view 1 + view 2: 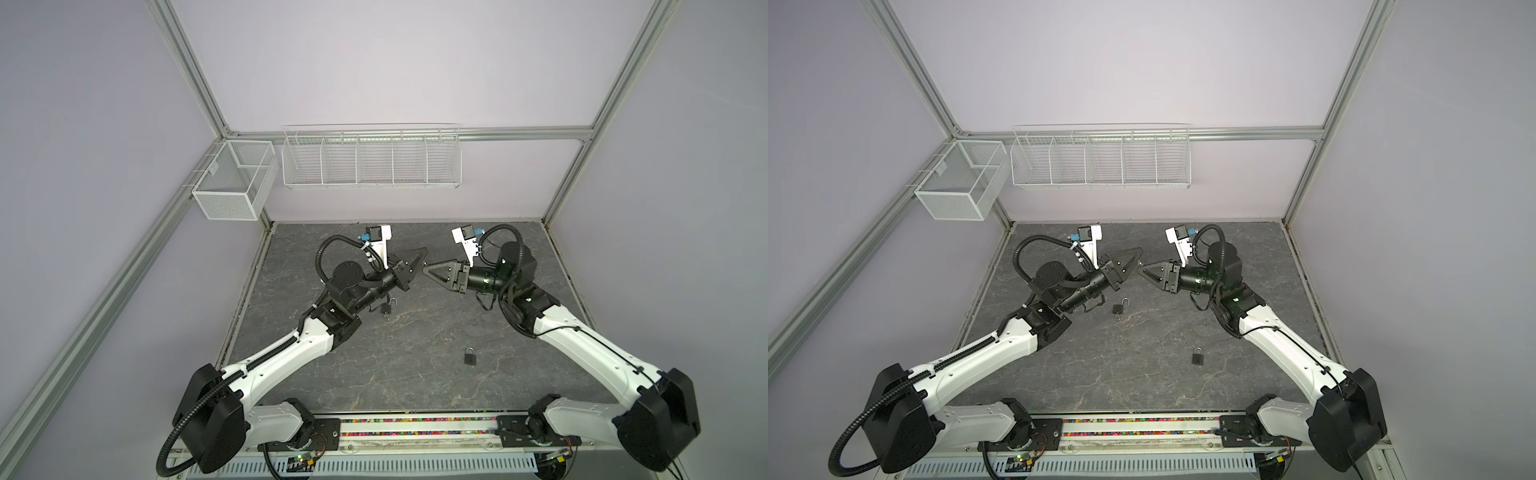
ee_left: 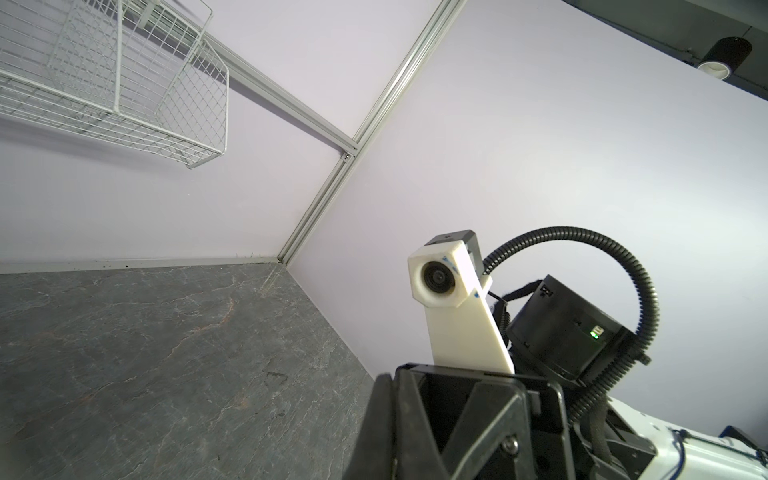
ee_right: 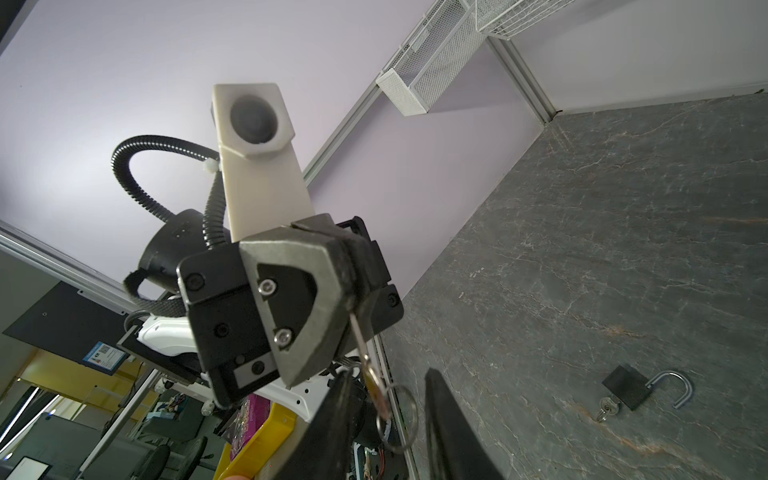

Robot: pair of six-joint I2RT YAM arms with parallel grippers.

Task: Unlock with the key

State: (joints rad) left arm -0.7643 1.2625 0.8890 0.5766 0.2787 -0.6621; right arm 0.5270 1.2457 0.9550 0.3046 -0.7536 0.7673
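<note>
In both top views, the left gripper (image 1: 420, 261) and right gripper (image 1: 424, 271) stand tip to tip above the grey stone-pattern table (image 1: 374, 374). A black padlock with open shackle (image 1: 387, 308) lies beside the left arm. A black closed padlock (image 1: 470, 356) lies well apart from it, nearer the front.

Left wrist view: the right arm's white camera housing (image 2: 436, 278) faces the lens. Jaw state cannot be told here.

Right wrist view: the left gripper's jaws are clamped on the small silver key (image 3: 360, 340), and its ring (image 3: 397, 415) hangs below. The right gripper's jaws stand apart on either side of that ring.
</note>
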